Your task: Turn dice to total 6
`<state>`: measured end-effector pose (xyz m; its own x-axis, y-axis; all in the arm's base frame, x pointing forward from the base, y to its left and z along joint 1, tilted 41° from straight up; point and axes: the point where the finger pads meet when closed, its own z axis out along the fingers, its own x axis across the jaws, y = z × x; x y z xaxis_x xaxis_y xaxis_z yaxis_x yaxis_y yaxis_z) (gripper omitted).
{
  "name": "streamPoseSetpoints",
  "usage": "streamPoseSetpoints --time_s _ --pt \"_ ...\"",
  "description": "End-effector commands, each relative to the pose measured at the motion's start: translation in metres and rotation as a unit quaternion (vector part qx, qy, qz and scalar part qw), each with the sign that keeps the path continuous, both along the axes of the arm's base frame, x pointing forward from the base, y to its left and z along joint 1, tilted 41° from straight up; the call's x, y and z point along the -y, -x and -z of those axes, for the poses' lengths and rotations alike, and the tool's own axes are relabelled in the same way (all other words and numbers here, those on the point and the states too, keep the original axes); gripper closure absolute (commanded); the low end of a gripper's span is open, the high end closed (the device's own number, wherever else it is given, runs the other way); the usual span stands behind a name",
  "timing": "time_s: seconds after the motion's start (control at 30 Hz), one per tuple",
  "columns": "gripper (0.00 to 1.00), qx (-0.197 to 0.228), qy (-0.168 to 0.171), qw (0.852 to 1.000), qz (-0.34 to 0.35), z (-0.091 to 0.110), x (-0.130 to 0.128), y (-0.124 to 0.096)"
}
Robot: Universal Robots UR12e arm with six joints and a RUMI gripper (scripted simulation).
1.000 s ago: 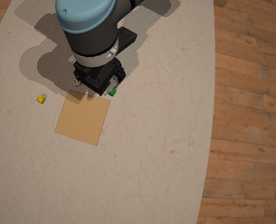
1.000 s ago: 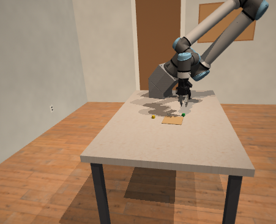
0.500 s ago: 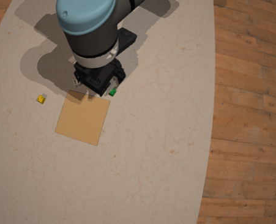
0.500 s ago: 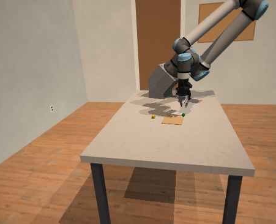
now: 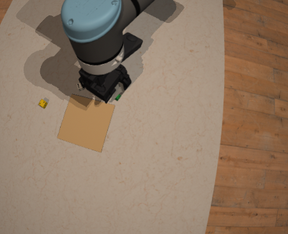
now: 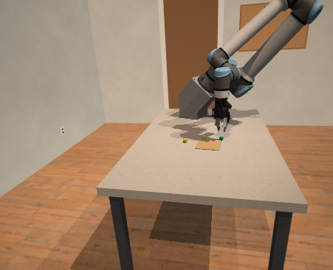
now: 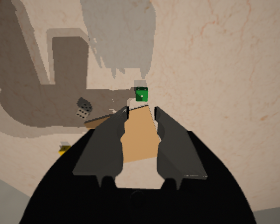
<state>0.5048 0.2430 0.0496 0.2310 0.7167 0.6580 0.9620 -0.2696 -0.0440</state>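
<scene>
A green die (image 5: 118, 97) (image 6: 221, 139) (image 7: 141, 94) lies on the table just off the mat's corner; one pale pip shows in the wrist view. A white die (image 5: 80, 86) (image 6: 204, 137) (image 7: 84, 107) lies off the mat in the arm's shadow, several pips showing. A yellow die (image 5: 43, 103) (image 6: 184, 141) (image 7: 64, 149) lies farther off, beside the mat; its top number is unclear. The tan mat (image 5: 85, 128) (image 6: 207, 146) (image 7: 139, 140) bears no die. My gripper (image 6: 222, 130) (image 7: 141, 107) is partly open and empty, above the table near the green die.
The table (image 5: 160, 134) (image 6: 207, 173) carries the arm's base at its far end in the exterior view. The arm's shadow falls over the white die and a corner of the mat. In the top view the wrist and gripper body hang close to the mat's upper edge.
</scene>
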Motion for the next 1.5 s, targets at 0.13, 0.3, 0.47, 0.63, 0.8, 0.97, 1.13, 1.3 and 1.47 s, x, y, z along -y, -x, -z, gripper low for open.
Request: streamPoseSetpoints --time_s 0.13,0.3,0.47,0.63,0.8,0.97,1.13,1.3,1.47 --pt "0.79 0.001 0.0 1.0 0.0 0.008 -0.006 -0.002" --pt "0.79 0.001 0.0 1.0 0.0 0.013 -0.011 -0.003" --pt "0.79 0.001 0.0 1.0 0.0 0.018 -0.015 -0.004" --pt "0.79 0.001 0.0 1.0 0.0 0.02 -0.016 -0.004" --pt "0.79 0.001 0.0 1.0 0.0 0.022 -0.018 -0.005" --pt "0.79 0.001 0.0 1.0 0.0 0.023 -0.019 -0.005" --pt "0.79 0.001 0.0 1.0 0.0 0.023 -0.019 -0.005" --pt "0.79 0.001 0.0 1.0 0.0 0.023 -0.019 -0.005" --pt "0.79 0.001 0.0 1.0 0.0 0.023 -0.019 -0.005"
